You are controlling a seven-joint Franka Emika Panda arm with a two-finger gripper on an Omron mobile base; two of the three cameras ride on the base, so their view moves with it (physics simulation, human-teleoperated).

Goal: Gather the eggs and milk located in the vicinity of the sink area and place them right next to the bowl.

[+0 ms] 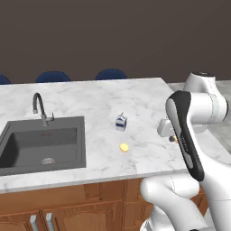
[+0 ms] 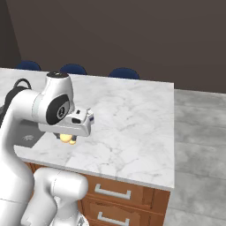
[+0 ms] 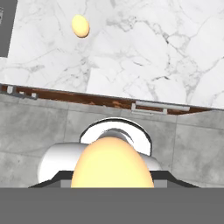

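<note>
The claw (image 2: 67,138), closed on one egg (image 3: 112,162) above the marble counter's (image 1: 135,103) front edge, should hold level and carry slowly toward the bowl — a second egg (image 1: 123,147) and the milk carton (image 1: 121,122) wait beside the sink (image 1: 43,143).

You have two eggs in play. One egg (image 3: 112,162), pale yellow and smooth, sits clamped at the fingers, filling the lower middle of your hand view; from the right base view the same egg (image 2: 65,138) peeks out under the hand, above the surface's front edge. The second egg (image 1: 124,147) lies loose on the white marble surface (image 1: 135,103), right of the sink (image 1: 43,144) and just in front of the milk (image 1: 121,122). That carton stands upright, white with a blue label. The sink is a dark grey recessed basin with a round drain and curved faucet.
</note>
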